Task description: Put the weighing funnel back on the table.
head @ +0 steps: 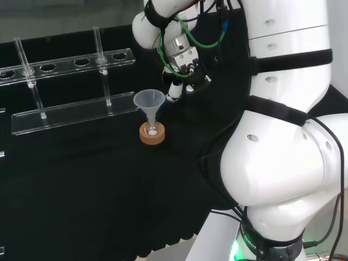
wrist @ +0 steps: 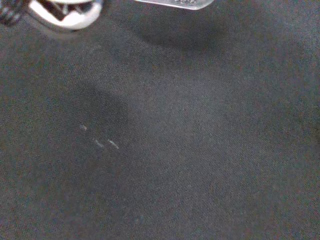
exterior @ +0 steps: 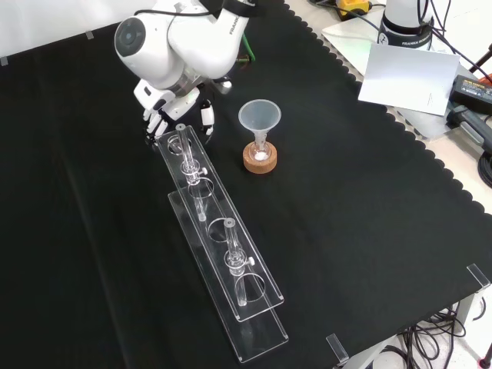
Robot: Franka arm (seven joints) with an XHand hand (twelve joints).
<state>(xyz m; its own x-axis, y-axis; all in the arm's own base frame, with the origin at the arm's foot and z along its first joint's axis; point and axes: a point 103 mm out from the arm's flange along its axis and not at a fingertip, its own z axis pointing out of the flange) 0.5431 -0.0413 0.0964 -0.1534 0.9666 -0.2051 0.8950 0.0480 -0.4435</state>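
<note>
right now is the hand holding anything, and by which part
No, nothing: the black and white hand hangs by the clear plastic rack's end, its fingers open with nothing between them.

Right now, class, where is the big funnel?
Front view: the funnel stands in its flask on a cork ring, right of the far end of the rack.

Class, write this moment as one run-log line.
hand: low over cloth, by rack end | funnel: upright in flask on cork ring
</note>
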